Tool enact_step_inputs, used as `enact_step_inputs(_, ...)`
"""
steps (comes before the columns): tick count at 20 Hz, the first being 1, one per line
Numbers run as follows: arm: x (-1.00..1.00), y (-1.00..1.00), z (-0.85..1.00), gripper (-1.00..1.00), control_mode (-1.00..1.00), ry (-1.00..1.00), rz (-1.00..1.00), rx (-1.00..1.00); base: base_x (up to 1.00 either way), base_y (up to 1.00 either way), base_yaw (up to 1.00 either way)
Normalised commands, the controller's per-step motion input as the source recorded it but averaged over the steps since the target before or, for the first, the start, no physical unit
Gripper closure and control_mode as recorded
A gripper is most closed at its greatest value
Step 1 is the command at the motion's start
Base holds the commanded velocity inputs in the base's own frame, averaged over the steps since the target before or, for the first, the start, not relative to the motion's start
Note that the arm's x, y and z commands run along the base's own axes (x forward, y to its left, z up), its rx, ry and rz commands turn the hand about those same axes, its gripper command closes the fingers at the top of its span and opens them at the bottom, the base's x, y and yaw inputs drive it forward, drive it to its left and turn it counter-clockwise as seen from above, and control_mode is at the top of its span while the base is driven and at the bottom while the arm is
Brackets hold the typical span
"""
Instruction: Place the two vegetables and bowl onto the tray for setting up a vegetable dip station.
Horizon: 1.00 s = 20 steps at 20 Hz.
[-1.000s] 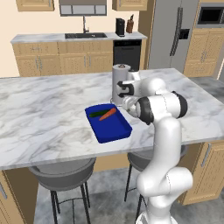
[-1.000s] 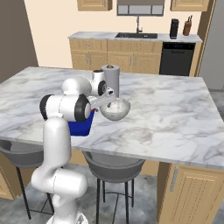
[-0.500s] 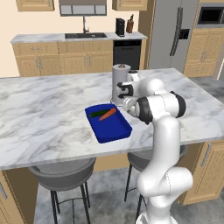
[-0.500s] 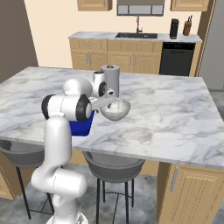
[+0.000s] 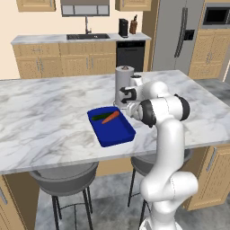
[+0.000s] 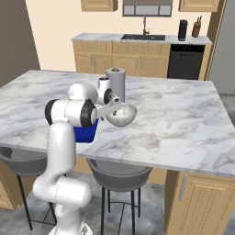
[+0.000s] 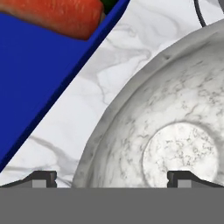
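almost nothing has moved since the earlier frames: the arm keeps its pose over the bench (image 5: 49, 112), with the wrist a touch lower toward the bowl.

in the left base view, going left to right: the blue tray (image 5: 114, 130) lies on the marble bench, with the green cucumber (image 5: 100, 117) and the orange carrot (image 5: 110, 117) side by side in its far end. just right of the tray the arm's wrist hides the bowl, and behind it stands the grey paper towel roll (image 5: 122, 81).

in the right base view, left to right: a corner of the tray (image 6: 85, 133) shows under the elbow, then the roll (image 6: 115, 81), then the whitish marbled bowl (image 6: 122, 115) on the bench, just beside the tray and outside it. the claw (image 6: 114, 108) sits at the bowl's near rim.

in the hand view the tray (image 7: 30, 70) wall runs along the left with the carrot (image 7: 57, 13) end at the top, a strip of bench (image 7: 100, 78) comes next, and the bowl (image 7: 175, 131) lies to the right. the claw (image 7: 111, 178) is spread wide, holding nothing: one fingertip (image 7: 41, 178) is over the bench outside the bowl's rim, the other fingertip (image 7: 183, 178) over the bowl's inside, so the rim lies between them.
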Motion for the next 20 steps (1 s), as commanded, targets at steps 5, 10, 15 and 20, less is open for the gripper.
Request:
enact_step_inputs(5,0.0,0.0,-0.03,1.0,-1.0,0.0,0.0,0.0,0.0,0.0,0.0)
enact_step_inputs(10,0.0,0.0,0.0,1.0,-1.0,0.0,0.0,0.0,0.0,0.0,0.0)
enact_step_inputs(15,0.0,0.0,0.0,1.0,-1.0,0.0,0.0,0.0,0.0,0.0,0.0)
enact_step_inputs(20,0.0,0.0,0.02,1.0,-1.0,-0.06,0.0,0.0,0.0,0.0,0.0)
